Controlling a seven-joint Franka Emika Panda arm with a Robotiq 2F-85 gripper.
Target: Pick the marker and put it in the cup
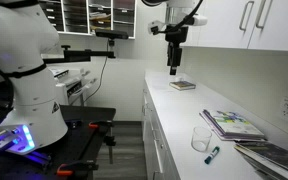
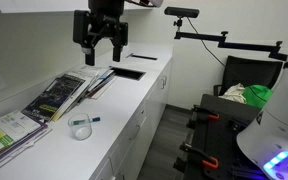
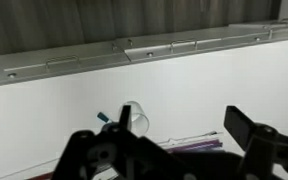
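Observation:
The clear cup (image 1: 202,140) stands on the white counter (image 1: 179,115), seen in both exterior views (image 2: 81,130) and in the wrist view (image 3: 134,118). The dark marker with a blue end (image 1: 212,155) lies on the counter right beside the cup (image 2: 87,120). Only its blue tip shows in the wrist view (image 3: 102,116). My gripper (image 1: 174,62) (image 2: 102,55) hangs well above the counter, some way along it from the cup. Its fingers are spread open and empty (image 3: 169,145).
Magazines (image 1: 232,125) lie against the wall next to the cup (image 2: 59,95). A flat dark book (image 1: 183,85) lies under the gripper's area (image 2: 127,72). The counter's front edge drops to drawers (image 1: 154,130). Wall cabinets (image 1: 254,25) hang above.

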